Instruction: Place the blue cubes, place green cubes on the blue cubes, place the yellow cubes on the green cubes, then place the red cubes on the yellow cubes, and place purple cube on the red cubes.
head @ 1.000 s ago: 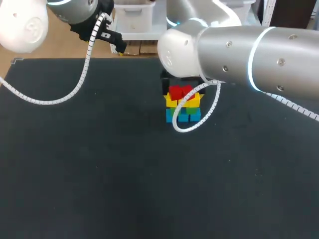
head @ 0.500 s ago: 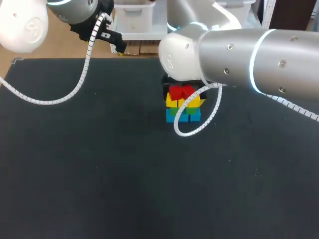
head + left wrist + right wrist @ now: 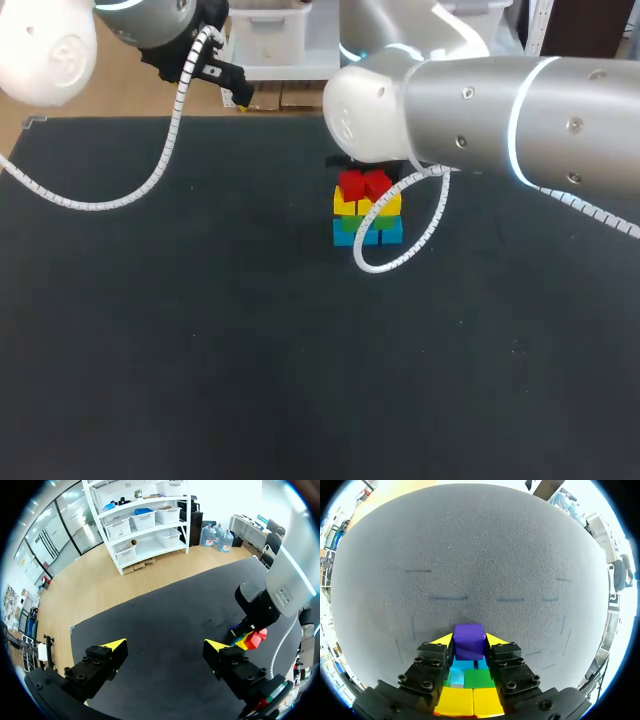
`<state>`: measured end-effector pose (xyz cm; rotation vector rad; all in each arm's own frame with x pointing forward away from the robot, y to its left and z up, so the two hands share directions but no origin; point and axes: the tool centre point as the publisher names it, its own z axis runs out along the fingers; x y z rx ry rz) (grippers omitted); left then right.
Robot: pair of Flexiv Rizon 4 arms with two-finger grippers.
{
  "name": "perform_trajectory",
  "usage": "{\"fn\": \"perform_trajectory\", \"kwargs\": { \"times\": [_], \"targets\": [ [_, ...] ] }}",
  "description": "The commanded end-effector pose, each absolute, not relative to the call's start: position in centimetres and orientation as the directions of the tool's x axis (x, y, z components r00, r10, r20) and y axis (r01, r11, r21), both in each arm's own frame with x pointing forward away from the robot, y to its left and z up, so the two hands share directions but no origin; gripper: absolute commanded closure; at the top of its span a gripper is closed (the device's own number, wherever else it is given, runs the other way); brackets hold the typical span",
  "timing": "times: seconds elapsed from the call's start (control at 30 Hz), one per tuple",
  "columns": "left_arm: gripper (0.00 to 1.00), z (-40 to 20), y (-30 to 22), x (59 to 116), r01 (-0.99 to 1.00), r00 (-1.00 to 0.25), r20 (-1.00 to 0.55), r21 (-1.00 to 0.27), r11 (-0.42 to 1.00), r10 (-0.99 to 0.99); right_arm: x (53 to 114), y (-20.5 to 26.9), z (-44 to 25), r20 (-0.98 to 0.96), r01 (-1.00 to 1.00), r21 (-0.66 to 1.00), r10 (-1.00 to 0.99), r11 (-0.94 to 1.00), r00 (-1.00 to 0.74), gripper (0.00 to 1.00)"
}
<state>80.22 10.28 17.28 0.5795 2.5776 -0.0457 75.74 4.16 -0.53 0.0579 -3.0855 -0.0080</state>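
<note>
A stack of cubes stands mid-table: red cubes (image 3: pixel 363 185) on top, then yellow cubes (image 3: pixel 368 205), green cubes (image 3: pixel 351 222) and blue cubes (image 3: pixel 368 234). My right arm (image 3: pixel 480 110) reaches over it from the right, and in the head view its gripper is hidden behind the stack. In the right wrist view the right gripper (image 3: pixel 469 638) is shut on a purple cube (image 3: pixel 469 647), with a yellow tip against each side and the stack's blue, green and yellow cubes (image 3: pixel 465 700) just beside the fingers. My left gripper (image 3: pixel 165 647) hangs open and empty at the table's far left edge (image 3: pixel 236 92).
The black table (image 3: pixel 200 350) spreads wide on all sides of the stack. The right arm's white coiled cable (image 3: pixel 400 255) droops in front of the stack. The left arm's cable (image 3: pixel 120 195) hangs over the far left of the table.
The right arm has edged slightly right and back, uncovering a bit more of the stack. The left arm has stayed still.
</note>
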Motion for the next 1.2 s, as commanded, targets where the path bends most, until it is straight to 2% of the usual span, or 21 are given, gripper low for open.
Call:
{"fn": "perform_trajectory", "kwargs": {
  "times": [0.03,0.13,0.5,1.2],
  "targets": [
    [0.00,17.3,10.3,80.1,0.410,-0.787,-0.475,0.073,0.909,0.394,75.4,4.1,-0.5,0.051,-0.037,0.007,-0.037,0.999,-0.998,0.83],
    [0.00,17.3,10.3,80.1,0.410,-0.787,-0.475,0.073,0.909,0.394,75.4,4.0,-0.6,0.052,-0.036,0.008,-0.036,0.999,-0.998,1.00],
    [0.00,17.3,10.3,80.1,0.410,-0.787,-0.475,0.073,0.909,0.394,76.1,4.4,-0.5,-0.003,-0.029,0.023,-0.029,0.999,-1.000,1.00],
    [0.00,17.3,10.3,80.1,0.410,-0.787,-0.475,0.073,0.909,0.394,78.5,3.5,5.4,-0.129,-0.027,0.074,-0.017,0.997,-0.991,1.00]
  ]
}}
